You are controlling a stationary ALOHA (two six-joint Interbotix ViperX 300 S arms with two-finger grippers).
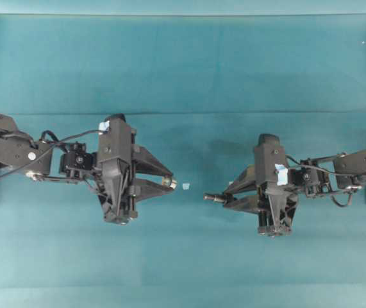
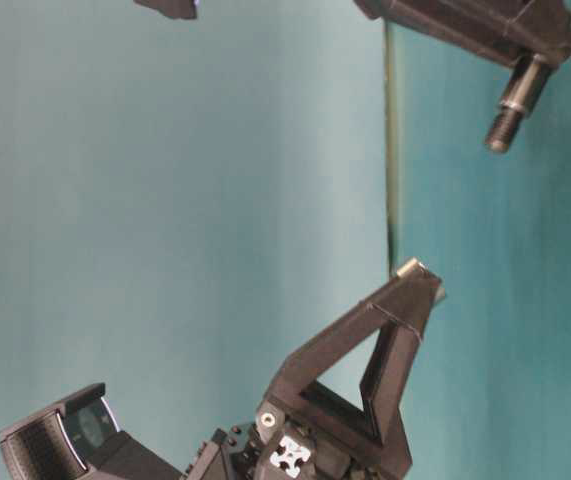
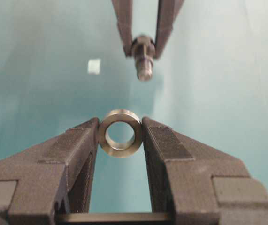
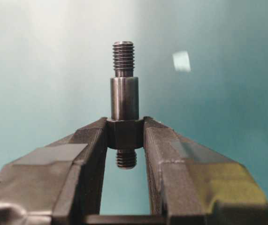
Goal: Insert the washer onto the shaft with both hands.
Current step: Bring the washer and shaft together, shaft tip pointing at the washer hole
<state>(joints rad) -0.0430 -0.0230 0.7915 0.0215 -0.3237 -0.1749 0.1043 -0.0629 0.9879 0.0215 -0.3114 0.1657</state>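
Washer (image 3: 120, 132) sits clamped in my left gripper (image 3: 120, 140), hole facing the shaft (image 4: 124, 101), which my right gripper (image 4: 125, 136) grips by its collar, tips apart. I should line the threaded end up with the hole, then close in slowly.

The washer (image 3: 120, 132) is brushed, silvery metal with a soft sheen; the shaft (image 4: 124, 98) darker metal — threaded ends, smooth barrel. Matt black plastic end effector fingers (image 3: 171, 154); the desk (image 1: 183, 64) matt teal cloth.
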